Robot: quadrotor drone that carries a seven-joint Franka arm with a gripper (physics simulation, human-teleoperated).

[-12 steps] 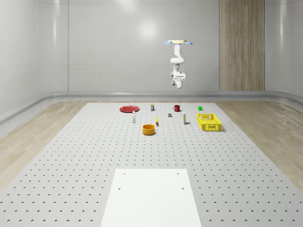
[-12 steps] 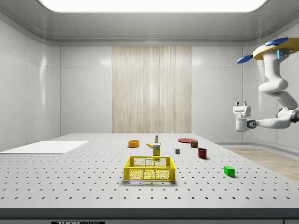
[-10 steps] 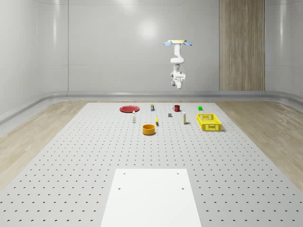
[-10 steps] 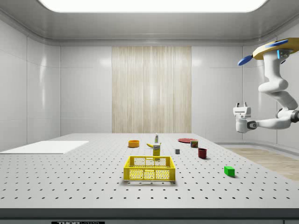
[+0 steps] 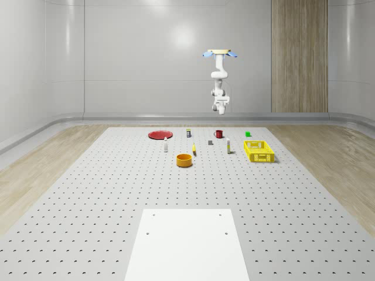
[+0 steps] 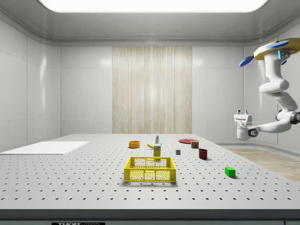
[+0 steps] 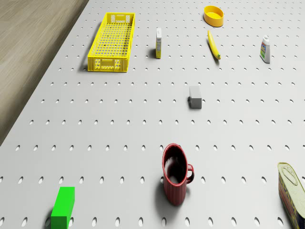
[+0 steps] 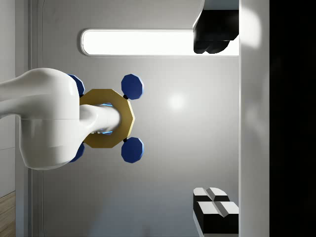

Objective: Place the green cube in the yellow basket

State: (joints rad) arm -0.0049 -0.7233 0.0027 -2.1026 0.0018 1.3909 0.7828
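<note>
The green cube point(image 5: 248, 134) point(image 6: 229, 171) point(image 7: 63, 207) lies on the perforated table near its far edge. The yellow basket point(image 5: 259, 157) point(image 6: 150, 174) point(image 7: 108, 64) stands nearer the middle, apart from the cube and holding nothing. The drone point(image 5: 220, 53) point(image 6: 276, 47) hovers high over the table's far edge. Its arm hangs down and bends so that my gripper point(image 6: 243, 112) point(image 5: 220, 107) point(image 8: 216, 126) points up at the ceiling, well above the cube. In the wrist view the fingertips point(image 8: 215, 47) stand wide apart, open, with nothing between them.
Beside the cube stand a red mug point(image 7: 175, 179) and a tin can point(image 7: 291, 188). Farther on are a grey block point(image 7: 195, 97), a small carton point(image 7: 158, 42), a banana point(image 7: 214, 45), a bottle point(image 7: 265, 50) and an orange bowl point(image 7: 214, 15). A red plate point(image 5: 159, 134) lies at the whole-scene view's left.
The gripper has sunk slightly and drawn back toward the far wall, looking smaller in the whole-scene view. The drone has edged a little to the side view's right. The table's objects have not moved.
</note>
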